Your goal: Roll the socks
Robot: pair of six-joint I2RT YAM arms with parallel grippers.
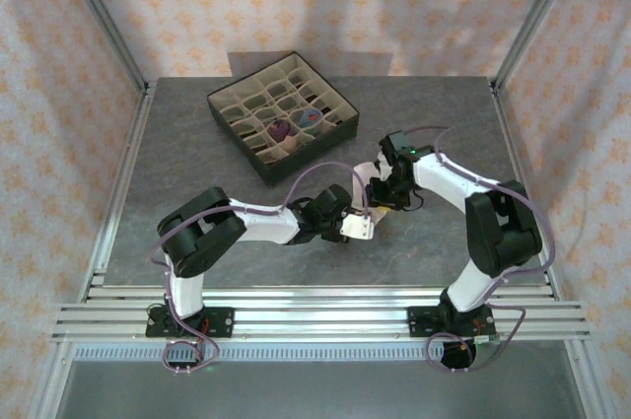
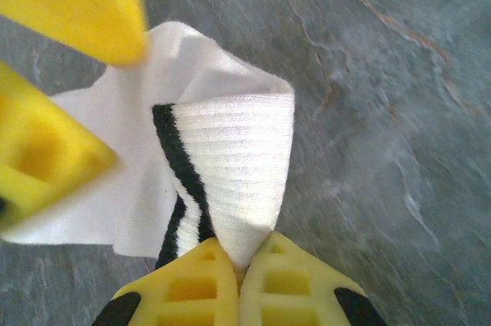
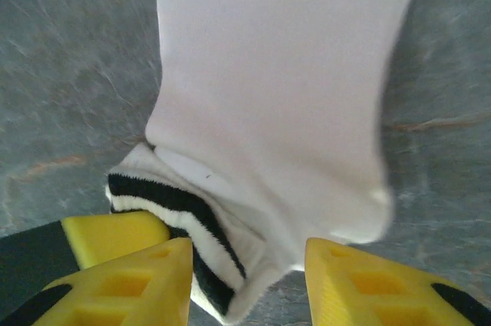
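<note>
A white sock (image 2: 230, 157) with black cuff stripes lies on the grey table near its middle. My left gripper (image 2: 242, 255) is shut on a fold of its ribbed cuff. From the opposite side, my right gripper (image 3: 249, 257) is open, its fingers astride the striped cuff end (image 3: 176, 211) without pinching it, and the sock's white foot (image 3: 276, 96) stretches away from it. From above, the two grippers (image 1: 363, 214) (image 1: 380, 200) meet over the white sock (image 1: 356, 227). A rolled purple sock (image 1: 281, 130) and a rolled grey-blue sock (image 1: 312, 118) sit in compartments of the box.
The dark box (image 1: 229, 104) of beige grid compartments stands at the back, left of centre. Metal frame posts rise at the table's corners, and a rail (image 1: 315, 311) runs along the near edge. Bare grey tabletop (image 1: 463, 123) lies to the right.
</note>
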